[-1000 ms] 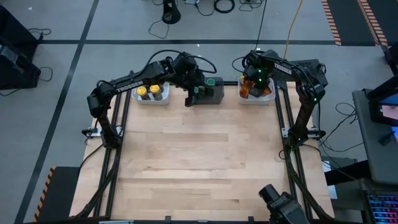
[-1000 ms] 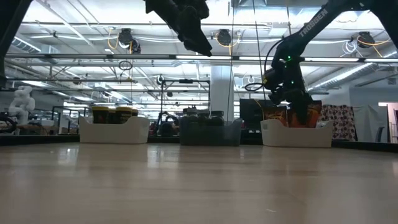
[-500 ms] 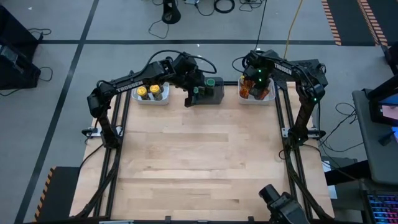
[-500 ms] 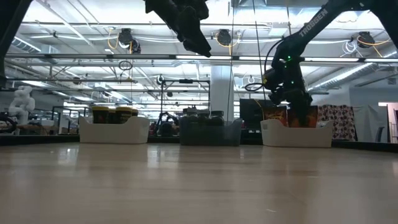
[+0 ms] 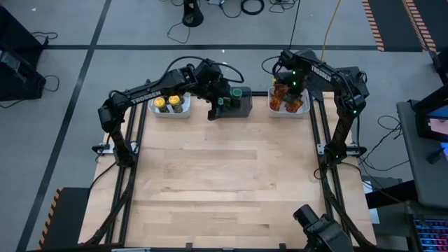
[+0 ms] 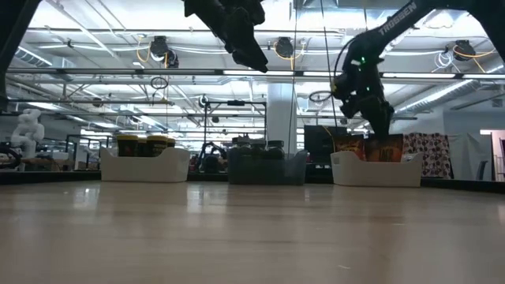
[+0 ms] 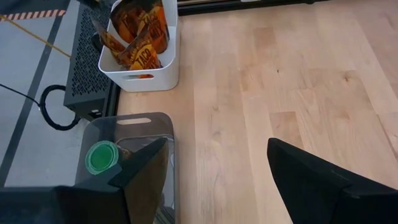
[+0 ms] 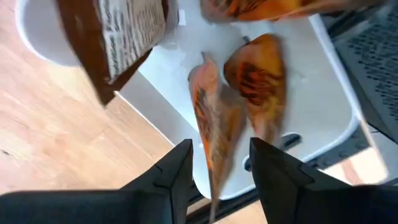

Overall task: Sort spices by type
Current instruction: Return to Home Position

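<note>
The right end effector (image 8: 219, 146) hangs just over the right white bin (image 5: 288, 115), which sits at the far right corner of the bench (image 5: 224, 182). Its two dark fingers (image 8: 177, 168) are apart and hold nothing. Under them the orange packets (image 8: 258, 81) lie in the bin. They are shiny and crinkly and lean on each other. One brown-backed packet (image 8: 124, 37) has small print on it. The bin is smooth white plastic with round corners.

The left end effector (image 7: 216, 142) hangs above the near side of the dark grey bin (image 7: 134, 118), in the middle of the far edge of the bench. Its fingers (image 7: 311, 177) are wide apart and empty. This bin is dark plastic that you can see through. Inside it stands a jar with a green lid (image 7: 101, 157), and the lid is flat and round. I cannot tell how many more jars are in it.

The left white bin (image 5: 171, 115) sits near the far left corner. In it the jars with yellow lids (image 5: 160, 103) stand side by side. They are dark little jars.

The three bins stand in a row along the far edge, well apart. The bench top is made of pale wood boards. Black metal rails (image 5: 133, 175) run along its left and right edges. Past the far edge is a grey floor with black cables (image 5: 252, 7).
</note>
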